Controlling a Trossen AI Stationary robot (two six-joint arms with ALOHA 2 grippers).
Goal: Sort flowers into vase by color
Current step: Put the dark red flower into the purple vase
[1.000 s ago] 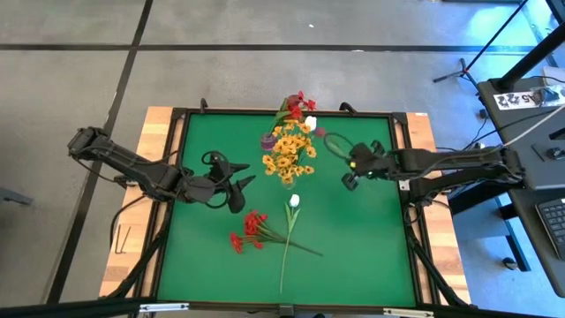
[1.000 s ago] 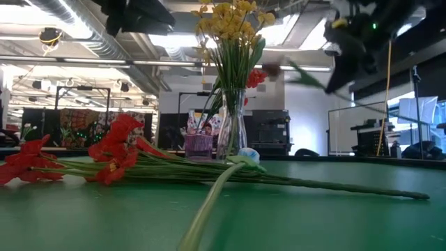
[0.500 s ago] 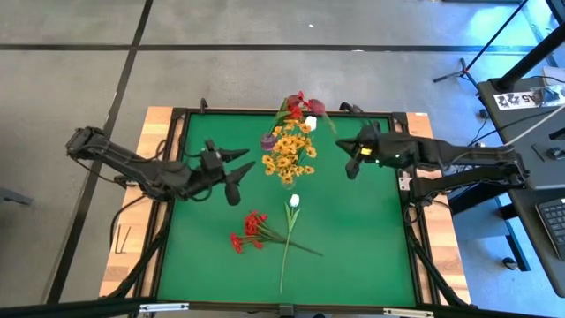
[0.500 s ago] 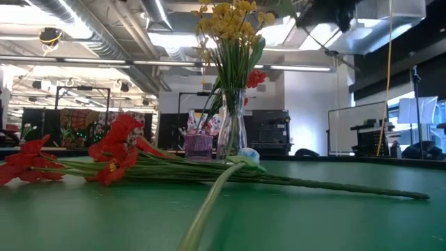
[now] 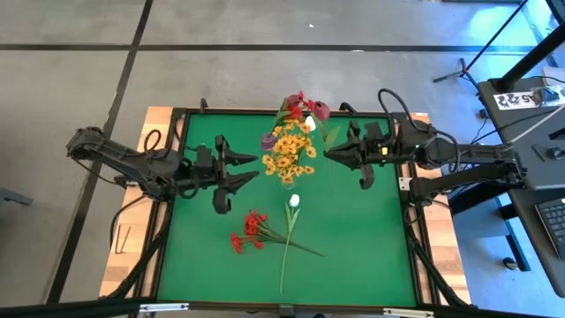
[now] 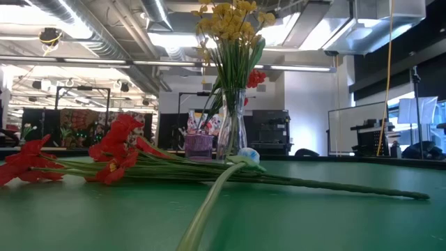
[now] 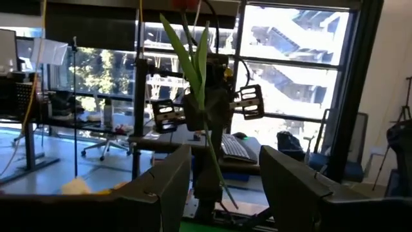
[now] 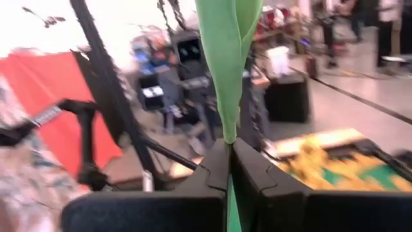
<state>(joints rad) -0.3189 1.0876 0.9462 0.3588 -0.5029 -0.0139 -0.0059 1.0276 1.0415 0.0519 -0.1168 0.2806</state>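
My right gripper point(image 5: 328, 152) is up in the air just right of the vases, shut on a dark pink bud flower point(image 5: 319, 110) with long green leaves point(image 8: 228, 51). My left gripper point(image 5: 250, 168) hovers open on the vases' left and points toward them. A glass vase holds yellow sprays point(image 5: 288, 155); it stands in the middle of the low view point(image 6: 233, 125). Beside it are a small purple vase point(image 5: 267, 141) and, behind, red blossoms point(image 5: 296, 101) and a white tulip point(image 5: 310, 123). A red spray point(image 5: 250, 231) and a white tulip point(image 5: 294, 201) lie flat on the mat. My right gripper pinches the pink bud flower's green stem point(image 8: 228, 134) between its two fingers, just below the leaves. The fingers come in level from the table's right and lie across the stem. The flower stands upright, lifted clear, and its lower stem point(image 7: 219, 177) hangs below the fingers.
The green mat point(image 5: 371, 238) has open room on its near right and near left parts. A raised dark frame point(image 5: 411, 221) borders the mat. The lying tulip's long stem point(image 5: 284, 256) runs toward the near edge. Desks and stands sit off the table's right.
My right gripper rose out of the low view and moved left toward the vases, turning level; the pink bud flower swung upright with it. My left gripper rose and turned level, pointing at the vases. The flowers on the mat stayed put.
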